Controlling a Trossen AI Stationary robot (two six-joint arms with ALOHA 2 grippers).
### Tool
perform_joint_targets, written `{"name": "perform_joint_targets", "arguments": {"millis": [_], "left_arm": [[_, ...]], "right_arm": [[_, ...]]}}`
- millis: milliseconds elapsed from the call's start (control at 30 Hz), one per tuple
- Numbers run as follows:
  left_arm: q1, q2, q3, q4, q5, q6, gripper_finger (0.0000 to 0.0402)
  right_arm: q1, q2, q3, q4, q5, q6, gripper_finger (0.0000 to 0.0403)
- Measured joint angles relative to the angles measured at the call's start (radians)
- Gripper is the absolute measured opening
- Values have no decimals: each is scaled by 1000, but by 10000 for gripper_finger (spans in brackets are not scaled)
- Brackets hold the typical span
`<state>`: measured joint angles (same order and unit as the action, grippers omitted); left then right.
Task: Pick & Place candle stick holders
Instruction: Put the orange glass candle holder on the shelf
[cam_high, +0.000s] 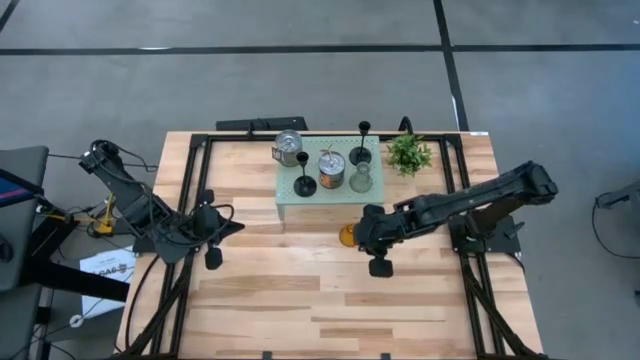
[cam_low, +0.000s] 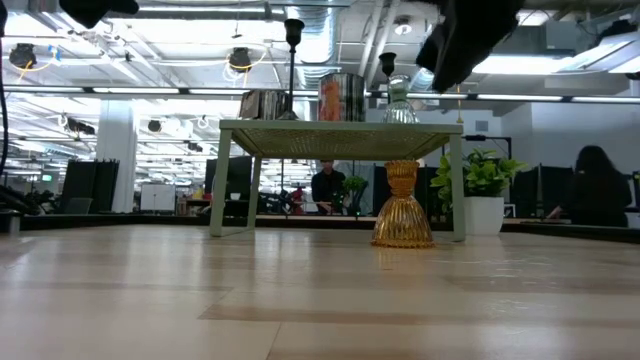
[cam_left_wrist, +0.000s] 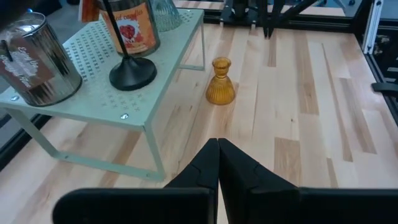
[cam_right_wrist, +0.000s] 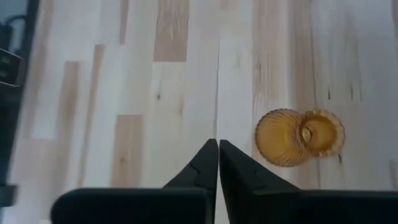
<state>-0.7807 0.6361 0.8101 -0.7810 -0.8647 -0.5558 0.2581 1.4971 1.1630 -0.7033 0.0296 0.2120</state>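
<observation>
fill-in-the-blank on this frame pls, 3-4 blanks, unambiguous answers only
1. The amber ribbed glass candle holder stands on the wooden table, not on the pale green perforated ____.
2. The number of slim black stemmed holders on that stand is ____.
3. The right gripper above the amber holder has its fingers ____.
4. The small potted plant has ____ leaves.

Missing words: stand; two; shut; green

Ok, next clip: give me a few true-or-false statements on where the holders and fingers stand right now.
1. The amber ribbed glass holder stands upright on the wooden table, beside the pale green perforated stand. True.
2. The right gripper grips the amber holder. False: its fingers are shut on nothing, beside it.
3. The left gripper is open. False: shut.
4. A black stemmed holder stands on the stand. True.
</observation>
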Motion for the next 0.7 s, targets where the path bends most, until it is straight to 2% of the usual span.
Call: {"name": "perform_joint_targets", "arguments": {"millis": [100, 200, 367, 533, 700], "left_arm": [[0, 0, 0, 8, -1, 0, 4], [0, 0, 0, 25, -1, 0, 4], [0, 0, 0, 44, -1, 1, 5], [0, 0, 0, 45, -2, 0, 5], [0, 0, 0, 49, -3, 1, 5]], "right_arm": [[-6, 51, -12, 26, 2, -56, 4], [-9, 98, -12, 51, 3, -127, 18], [-9, 135, -11, 74, 58, -147, 73], [-5, 123, -11, 80, 210, -158, 132], [-25, 117, -11, 73, 213, -145, 163]]}}
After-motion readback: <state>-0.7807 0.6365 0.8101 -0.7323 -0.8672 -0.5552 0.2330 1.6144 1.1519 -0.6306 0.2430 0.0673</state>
